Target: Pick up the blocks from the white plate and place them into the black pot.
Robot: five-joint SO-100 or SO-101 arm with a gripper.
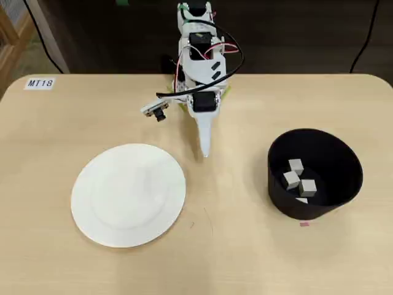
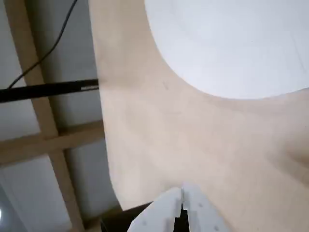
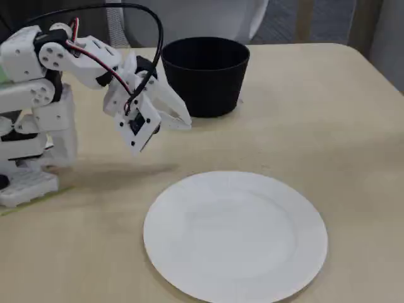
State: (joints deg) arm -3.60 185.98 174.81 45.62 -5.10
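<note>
The white plate [image 1: 128, 194] lies bare on the left of the table in the overhead view, and it also shows in the fixed view [image 3: 235, 235] and the wrist view [image 2: 231, 43]. The black pot [image 1: 315, 174] stands on the right and holds several small off-white blocks [image 1: 297, 178]. In the fixed view the pot [image 3: 205, 74] stands behind the arm, its inside hidden. My gripper [image 1: 205, 152] hangs shut and empty above the table between plate and pot, its fingertips together in the wrist view [image 2: 182, 193] and raised in the fixed view [image 3: 185, 121].
A label reading MT18 [image 1: 40, 83] sits at the table's back left corner. The arm's base [image 3: 28, 170] stands at the back edge of the table. A small pink mark [image 1: 304, 223] lies in front of the pot.
</note>
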